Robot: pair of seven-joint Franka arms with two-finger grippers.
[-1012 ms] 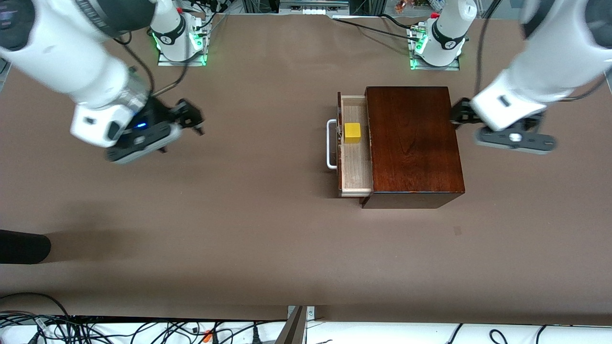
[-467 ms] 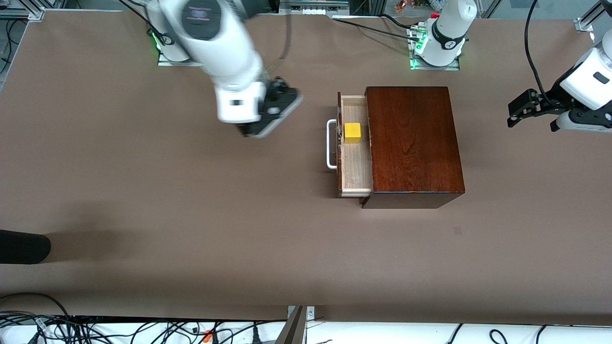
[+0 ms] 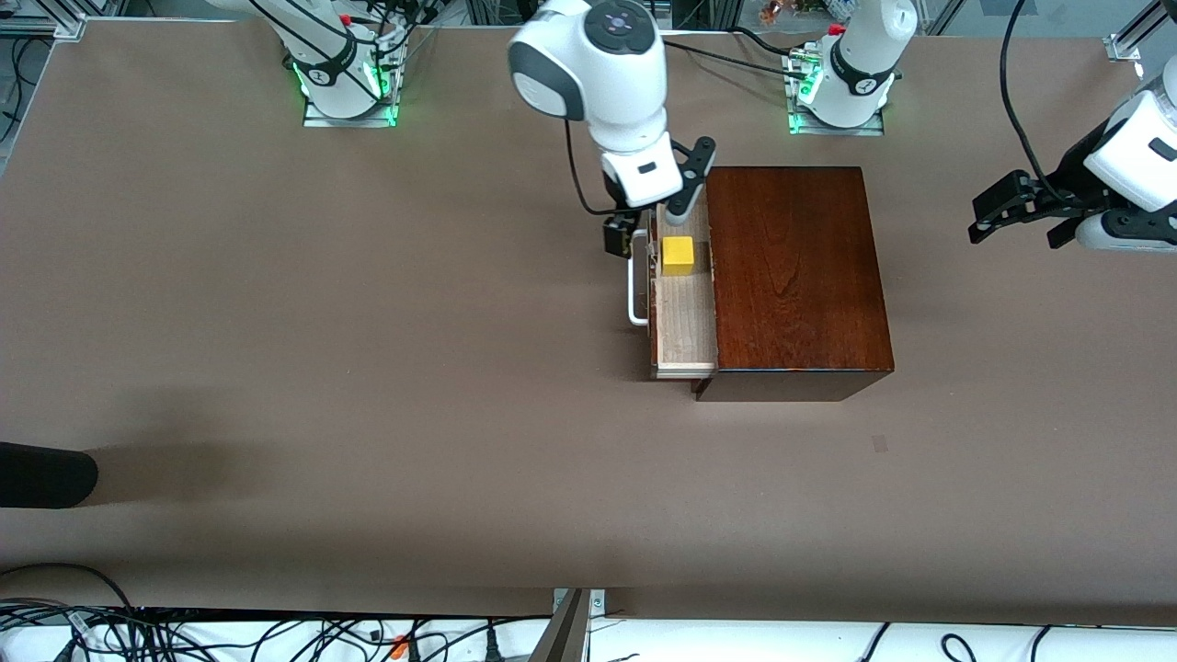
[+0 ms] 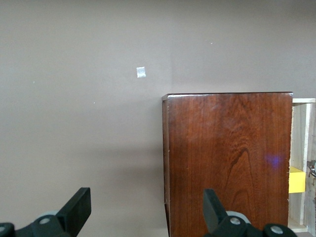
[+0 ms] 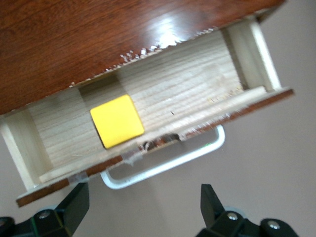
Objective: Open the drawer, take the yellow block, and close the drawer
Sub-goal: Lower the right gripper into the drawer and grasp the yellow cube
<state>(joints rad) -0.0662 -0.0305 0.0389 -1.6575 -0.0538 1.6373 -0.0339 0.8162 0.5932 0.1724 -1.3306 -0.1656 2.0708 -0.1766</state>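
Note:
The dark reddish-brown wooden box (image 3: 795, 276) stands in the middle of the table. Its drawer (image 3: 685, 322) is pulled partly out toward the right arm's end, white handle (image 3: 636, 280) outward. The yellow block (image 3: 678, 256) lies in the drawer near the end farther from the front camera. My right gripper (image 3: 648, 221) is open and empty, over the drawer's front and handle beside the block. The right wrist view shows the block (image 5: 117, 121), the handle (image 5: 168, 163) and the open gripper (image 5: 143, 207). My left gripper (image 3: 988, 216) is open and empty, over bare table, apart from the box (image 4: 227, 158).
A black object (image 3: 46, 473) lies at the table's edge at the right arm's end, near the front camera. A small pale mark (image 3: 880, 444) is on the tablecloth nearer the front camera than the box. Cables (image 3: 184, 634) run along the near edge.
My right arm has swung from the right arm's end of the table to over the open drawer. My left gripper drew back from the box, then stayed put.

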